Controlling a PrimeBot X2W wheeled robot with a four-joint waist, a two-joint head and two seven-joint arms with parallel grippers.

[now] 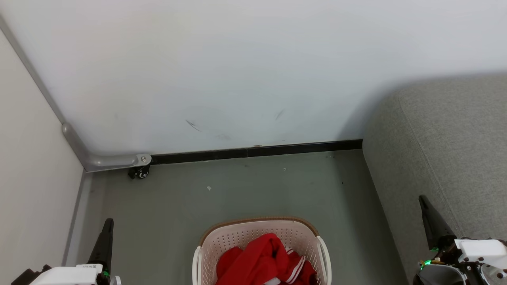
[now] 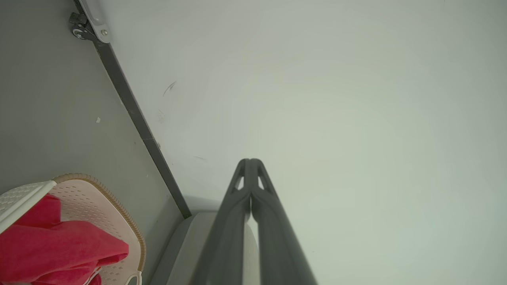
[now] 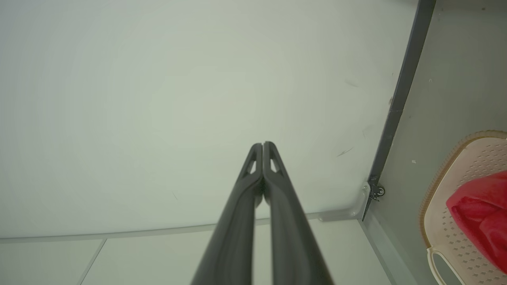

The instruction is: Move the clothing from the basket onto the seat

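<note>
Red clothing with white stripe trim lies heaped in the cream basket, which stands on the floor at the bottom middle of the head view. The grey seat rises at the right. My left gripper points up at the lower left, shut and empty, well left of the basket. My right gripper is shut and empty at the lower right, in front of the seat's side. In the left wrist view the shut gripper faces the wall, with the basket and clothing at lower left. The right wrist view shows its shut gripper, the basket and clothing.
A white wall with a dark baseboard stands behind the grey floor. A pale partition on a caster closes the left side. Open floor lies between the basket and the wall.
</note>
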